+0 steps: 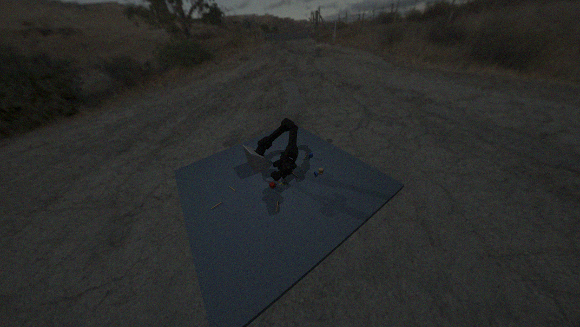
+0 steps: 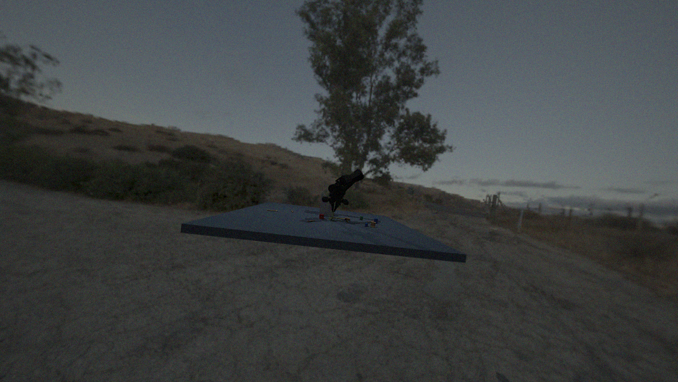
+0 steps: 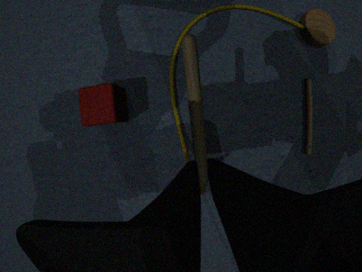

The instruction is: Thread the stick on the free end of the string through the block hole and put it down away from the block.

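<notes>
My gripper (image 3: 202, 167) (image 2: 334, 210) is shut on the wooden stick (image 3: 193, 77) near its string end. The stick points away from the fingers in the wrist view. The yellow string (image 3: 172, 83) emerges beside the fingertips and curves over to the round wooden button (image 3: 321, 24) at the upper right. The gripper is low over the table (image 1: 251, 243) (image 2: 237, 233). A pale upright slab (image 1: 255, 159), which is the mount at the arm's base, stands left of the arm in the top view; I cannot make out the block's hole. The string does not visibly pass through it.
A red cube (image 3: 96, 104) (image 1: 272, 184) (image 2: 321, 215) lies left of the held stick in the wrist view. A loose stick (image 3: 308, 116) lies to the right. Other loose sticks (image 1: 232, 188) (image 1: 216, 205) (image 1: 277, 205), a wooden cylinder (image 1: 320, 170) and blue pieces (image 1: 310, 155) (image 1: 315, 174) lie around.
</notes>
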